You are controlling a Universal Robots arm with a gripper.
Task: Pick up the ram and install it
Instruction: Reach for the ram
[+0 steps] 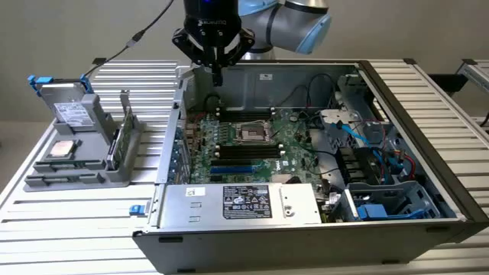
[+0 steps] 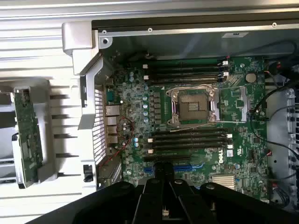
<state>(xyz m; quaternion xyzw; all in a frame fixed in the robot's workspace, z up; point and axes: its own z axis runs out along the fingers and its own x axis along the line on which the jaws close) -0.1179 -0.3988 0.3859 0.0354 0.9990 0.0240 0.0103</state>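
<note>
Closed ROBOTIQ gripper (image 1: 217, 80) above the DELL motherboard (image 1: 294, 132)

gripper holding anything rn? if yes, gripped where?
Nothing is held. The gripper is shut with nothing between its fingers, hanging above the open computer case.

Soft, even light; glare whitens the ribbed table (image 2: 37, 46).

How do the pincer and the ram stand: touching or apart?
Apart. The exterior view shows the shut pincer over the computer case near its rear wall, while the ram stands in its grey holder outside the case, at that view's left.
</note>
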